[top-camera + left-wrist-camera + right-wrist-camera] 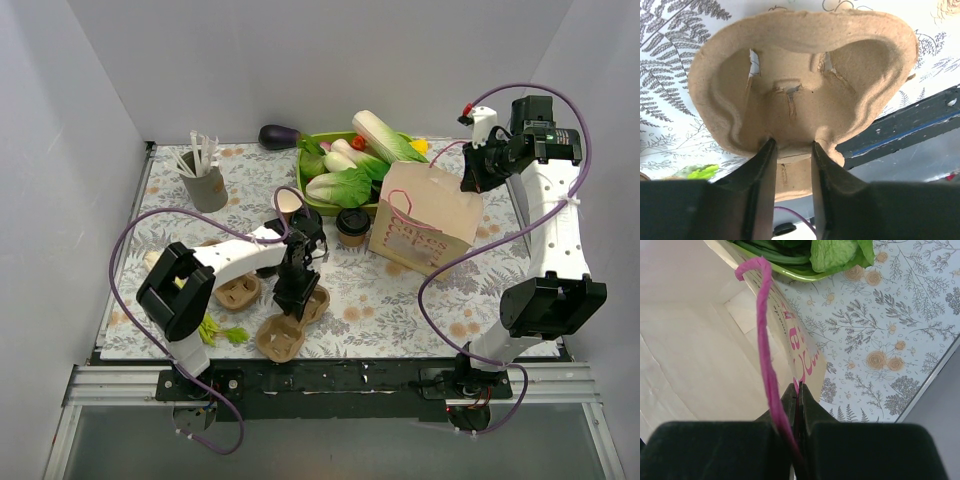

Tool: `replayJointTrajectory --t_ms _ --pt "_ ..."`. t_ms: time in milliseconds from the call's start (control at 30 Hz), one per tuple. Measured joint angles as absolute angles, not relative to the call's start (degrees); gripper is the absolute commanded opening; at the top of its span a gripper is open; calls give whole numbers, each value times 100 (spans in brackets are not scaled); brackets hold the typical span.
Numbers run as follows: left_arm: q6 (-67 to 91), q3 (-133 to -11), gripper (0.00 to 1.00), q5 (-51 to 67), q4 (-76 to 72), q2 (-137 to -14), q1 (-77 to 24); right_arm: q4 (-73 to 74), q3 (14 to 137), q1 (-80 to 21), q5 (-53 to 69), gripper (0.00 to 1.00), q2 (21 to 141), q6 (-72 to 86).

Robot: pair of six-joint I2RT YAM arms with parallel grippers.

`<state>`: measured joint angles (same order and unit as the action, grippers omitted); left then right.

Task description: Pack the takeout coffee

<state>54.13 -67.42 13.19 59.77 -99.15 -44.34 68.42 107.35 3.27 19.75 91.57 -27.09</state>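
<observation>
Beside the paper bag (425, 215): coffee unpacked, tray grip in doubt

From above, a lidded coffee cup (352, 227) stands just left of the bag. An open cup (289, 202) sits further left, close by the left arm. The left gripper (296, 300) is down on a pulp tray (278, 340), well left of the bag. If the tray lifts crookedly, the arm could knock the open cup.

On the left wrist, the fingers (762, 170) stand narrow astride the tray's thin middle; whether they pinch it I cannot tell. Soft pulp may slip or tear. Bag and cups are out of frame.

On the right wrist, the right gripper (797, 392) is clamped on the bag's rim, with the pink handle (765, 330) alongside. A hard tug could tip the bag. Its bottom is partly hidden.
</observation>
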Motion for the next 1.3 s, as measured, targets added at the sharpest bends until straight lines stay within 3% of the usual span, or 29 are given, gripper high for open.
replayJointTrajectory --t_ms 100,500,800,1033,1300 --pt "5347 -6768 0 1306 5972 -9915 -4445 6847 10748 333 1975 1 9164 -2720" --pt "4305 -7258 0 1745 6128 -9450 -4121 7308 10602 320 2571 1 8556 -3315" --pt "3065 -8051 0 3076 6106 -9301 -2923 7470 10261 165 2976 1 7784 -3645" --pt "2744 -8418 0 3780 6005 -9349 -2832 7533 9793 104 2556 1 7572 -3688" --pt "2869 -8661 0 3769 5977 -9365 -2805 7533 9070 36 2429 1 7124 -4414"
